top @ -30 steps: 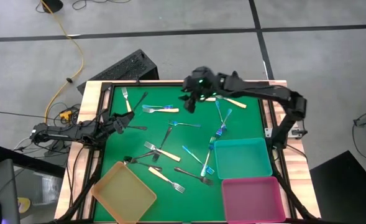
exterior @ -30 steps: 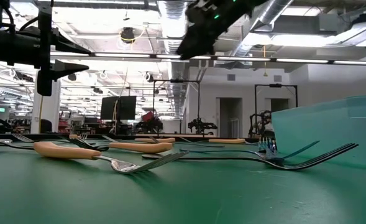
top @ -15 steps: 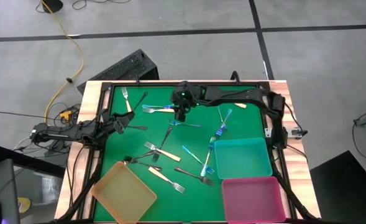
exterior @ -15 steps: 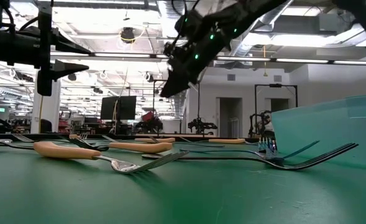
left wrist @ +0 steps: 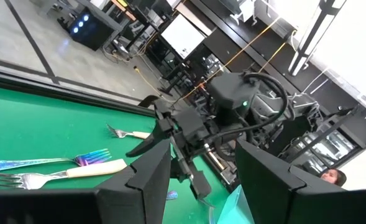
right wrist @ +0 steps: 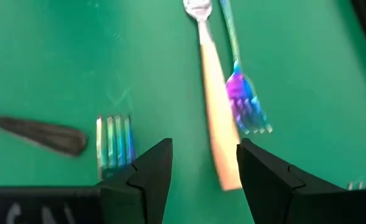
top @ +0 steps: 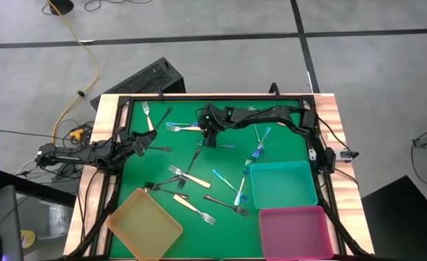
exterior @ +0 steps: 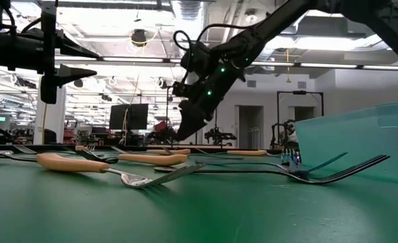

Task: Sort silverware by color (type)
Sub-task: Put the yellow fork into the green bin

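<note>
Right end effector (top: 209,138): open, empty, low over blue fork (right wrist: 113,142) and cream-handled fork (right wrist: 215,134). Left end effector (top: 142,143): open, empty. Risk: crowded forks; neighbour gets pinched.

Iridescent blue-purple fork (right wrist: 243,99), cream-handled fork (right wrist: 214,93), green table (top: 285,148), teal tray (top: 283,184).

A green-topped table (top: 293,138) with a wooden rim carries scattered forks (top: 191,177) across its middle and toward twelve o'clock. A teal tray (top: 283,184) sits at four o'clock, a pink tray (top: 293,230) at five, a yellow tray (top: 145,224) at seven.
</note>
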Motion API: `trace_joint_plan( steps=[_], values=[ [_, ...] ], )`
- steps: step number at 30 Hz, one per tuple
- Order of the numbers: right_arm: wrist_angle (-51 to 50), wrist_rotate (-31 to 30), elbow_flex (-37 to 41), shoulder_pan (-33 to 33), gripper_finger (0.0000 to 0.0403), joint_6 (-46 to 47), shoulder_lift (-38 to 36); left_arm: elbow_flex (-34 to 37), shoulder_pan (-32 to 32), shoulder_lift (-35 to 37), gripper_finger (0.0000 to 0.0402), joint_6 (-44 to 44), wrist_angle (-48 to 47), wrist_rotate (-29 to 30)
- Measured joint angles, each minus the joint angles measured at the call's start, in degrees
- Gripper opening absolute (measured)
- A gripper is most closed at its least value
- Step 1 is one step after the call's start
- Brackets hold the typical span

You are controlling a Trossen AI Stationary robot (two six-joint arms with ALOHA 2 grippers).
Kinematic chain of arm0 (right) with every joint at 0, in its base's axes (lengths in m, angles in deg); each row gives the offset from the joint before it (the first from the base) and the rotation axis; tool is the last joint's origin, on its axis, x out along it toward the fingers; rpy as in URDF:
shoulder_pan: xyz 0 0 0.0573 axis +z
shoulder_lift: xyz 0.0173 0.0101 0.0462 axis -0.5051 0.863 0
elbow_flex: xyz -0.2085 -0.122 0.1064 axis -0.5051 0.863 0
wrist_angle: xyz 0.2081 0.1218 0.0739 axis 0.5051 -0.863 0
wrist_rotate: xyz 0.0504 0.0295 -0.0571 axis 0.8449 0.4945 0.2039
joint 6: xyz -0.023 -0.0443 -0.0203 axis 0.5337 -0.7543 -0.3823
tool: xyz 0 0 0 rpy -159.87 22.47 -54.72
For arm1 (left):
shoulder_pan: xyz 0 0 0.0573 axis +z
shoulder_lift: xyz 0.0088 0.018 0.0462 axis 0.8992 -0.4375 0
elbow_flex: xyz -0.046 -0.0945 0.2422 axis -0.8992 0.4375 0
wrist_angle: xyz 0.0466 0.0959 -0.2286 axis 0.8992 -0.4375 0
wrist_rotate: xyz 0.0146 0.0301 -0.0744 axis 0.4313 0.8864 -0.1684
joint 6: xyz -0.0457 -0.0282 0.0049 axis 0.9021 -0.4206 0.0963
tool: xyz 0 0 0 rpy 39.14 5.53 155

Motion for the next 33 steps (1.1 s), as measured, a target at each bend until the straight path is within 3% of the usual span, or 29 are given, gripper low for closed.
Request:
trace_joint_plan(
  steps=[9, 15, 26, 30, 33],
  values=[
    [-1.09, -0.26, -0.01, -0.13, 0.0192, 2.86, 0.04, 0.00, 0.02, 0.00, 0.0165, -0.08, 0.00, 0.07],
    [-9.25, -0.15, -0.99, -0.85, 0.0182, 6.94, -1.48, 0.00, 0.02, 0.02, 0.0165, 0.07, 0.00, -0.61],
    [-41.20, -1.61, -24.67, -6.06, 0.0180, -2.97, -3.65, 0.00, 0.02, 0.02, 0.0165, 0.03, 0.02, -0.85],
    [-48.71, -6.02, -28.85, -10.29, 0.0180, -7.32, -3.55, 0.00, 0.01, 0.02, 0.0165, 0.06, 0.01, -0.97],
    [-49.99, -5.33, -29.12, -13.82, 0.0181, -8.05, -3.59, 0.00, 0.02, 0.00, 0.0165, 0.09, 0.01, -1.00]
  ],
)
